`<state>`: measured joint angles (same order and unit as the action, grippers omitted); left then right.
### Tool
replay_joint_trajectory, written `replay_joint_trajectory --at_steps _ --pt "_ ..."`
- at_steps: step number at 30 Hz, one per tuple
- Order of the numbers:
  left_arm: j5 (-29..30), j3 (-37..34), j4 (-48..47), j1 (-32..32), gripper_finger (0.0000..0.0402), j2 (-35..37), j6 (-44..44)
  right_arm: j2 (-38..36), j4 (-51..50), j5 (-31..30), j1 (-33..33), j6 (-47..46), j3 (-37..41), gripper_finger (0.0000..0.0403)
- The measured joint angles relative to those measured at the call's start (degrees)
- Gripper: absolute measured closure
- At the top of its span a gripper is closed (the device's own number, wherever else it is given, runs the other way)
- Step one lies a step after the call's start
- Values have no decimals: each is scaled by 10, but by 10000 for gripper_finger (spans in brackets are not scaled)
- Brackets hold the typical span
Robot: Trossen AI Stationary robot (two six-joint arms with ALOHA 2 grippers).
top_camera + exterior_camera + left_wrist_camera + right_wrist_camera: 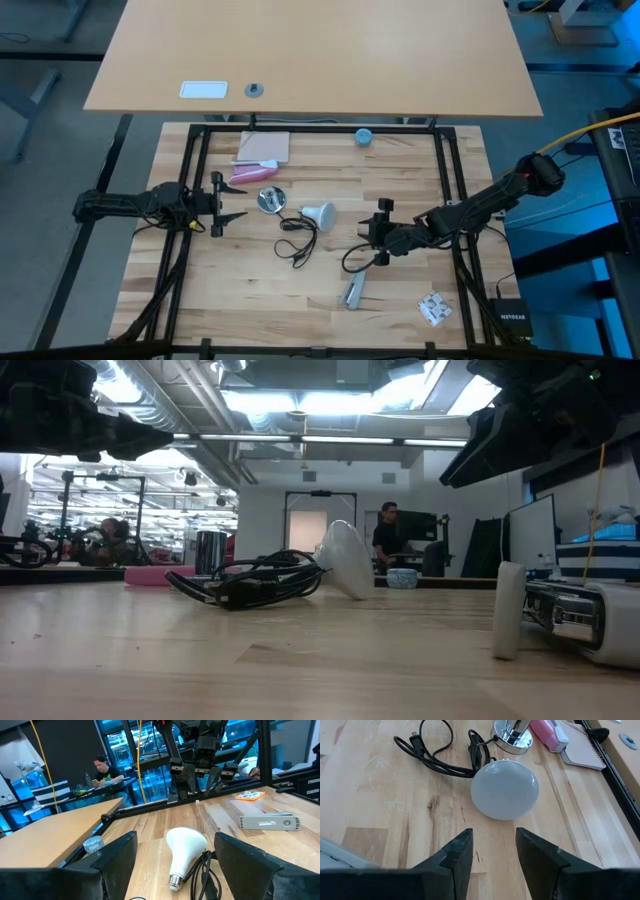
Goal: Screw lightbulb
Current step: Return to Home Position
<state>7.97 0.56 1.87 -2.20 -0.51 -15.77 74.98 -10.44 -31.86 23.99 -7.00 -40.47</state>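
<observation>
Nearest the right wrist camera, two dark fingers of the right end effector (493,840) are seen spread apart with nothing between them; bare wood of the surface (380,805) shows in the gap. Just ahead of them the lightbulb (505,790) is laid on its side, its white globe turned toward that end effector. From above, the lightbulb is found near the middle of the surface, between the two end effectors and touched by neither. Its threaded metal neck is pointed toward the left end effector (175,845), whose fingers are opened wide and hold nothing. A black cable (297,240) is coiled beside the bulb, close against its neck, and is run to a shiny round lamp base (271,200) just beside it. A pink object (250,172) and a notebook (263,147) are placed beyond the base. A small blue round object (364,136) is set at the far edge, and a grey device (354,292) lies nearer the front.
</observation>
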Motion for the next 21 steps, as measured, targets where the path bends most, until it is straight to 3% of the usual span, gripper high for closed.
replay_joint_trajectory --at_steps 13,21 --pt "0 0 0 0 143 0 0 -24 5 19 0 0 0 249" --pt "0 0 0 0 143 0 0 -118 -39 29 0 0 0 249"
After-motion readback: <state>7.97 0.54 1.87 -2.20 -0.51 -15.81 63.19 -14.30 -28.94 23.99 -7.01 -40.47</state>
